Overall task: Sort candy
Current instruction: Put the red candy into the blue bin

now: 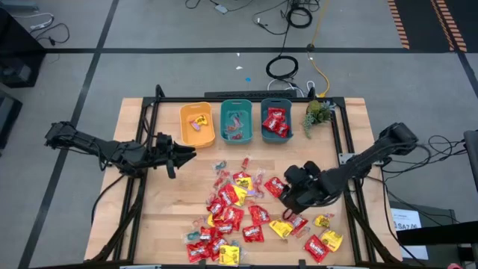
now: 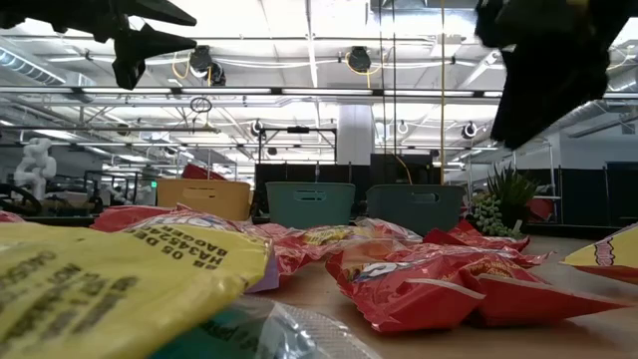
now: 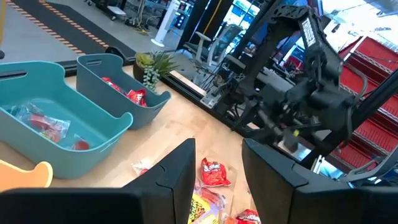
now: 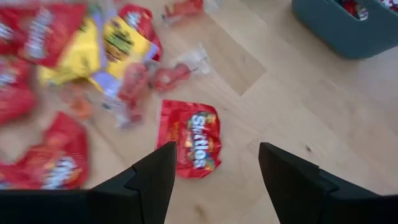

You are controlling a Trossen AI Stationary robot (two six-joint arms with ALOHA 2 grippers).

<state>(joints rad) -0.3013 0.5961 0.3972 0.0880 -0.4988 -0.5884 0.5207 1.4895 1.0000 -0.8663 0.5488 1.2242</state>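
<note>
Candy point(image 1: 239, 213) is lying scattered in a loose heap on the table point(image 1: 134, 224), on the near side of the three bins, with red packets, yellow packets and small clear-wrapped pieces all mixed together, which is why sorting is still needed. A few pieces are already sitting sorted by kind: yellow-and-pink ones in the yellow bin point(image 1: 184, 137), clear-wrapped ones in the middle teal bin point(image 1: 224, 127), and red packets in the teal bin point(image 1: 264, 110) beside the small plant point(image 1: 319, 112). The right pincer point(image 4: 214, 165) is hovering with its fingers spread just above a single red packet point(image 4: 191, 146) lying apart from the heap, on the side nearer the bins, probably chosen because nothing is overlapping it and the fingers can straddle it cleanly. The left pincer point(image 3: 217, 168) is hanging in the air beside the yellow bin, fingers parted and holding nothing, seemingly waiting clear of the heap so the two arms are not crowding each other.
</note>
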